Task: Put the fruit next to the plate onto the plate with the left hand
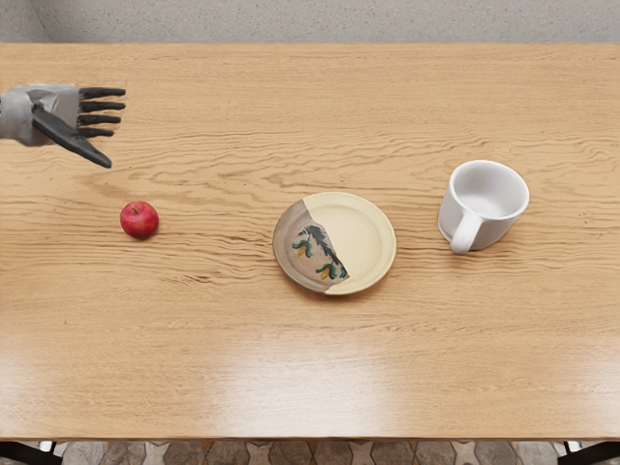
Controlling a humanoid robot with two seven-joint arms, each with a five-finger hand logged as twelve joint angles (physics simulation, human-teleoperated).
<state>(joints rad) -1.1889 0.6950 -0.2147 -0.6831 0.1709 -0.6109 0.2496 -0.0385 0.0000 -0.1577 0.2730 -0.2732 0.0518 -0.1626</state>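
Observation:
A small red apple (pixel 139 219) lies on the wooden table, left of the plate. The plate (pixel 365 235) is round, cream on one side and brown with a painted pattern on the other, and nothing lies on it. My left hand (pixel 95 121) hovers at the far left edge, above and behind the apple. Its dark fingers are stretched out and its thumb is spread, holding nothing. A wide gap separates the hand from the apple. The right arm does not show.
A white mug (pixel 481 204) stands right of the plate, its handle facing the front. The table's front edge (pixel 310 438) runs along the bottom of the view.

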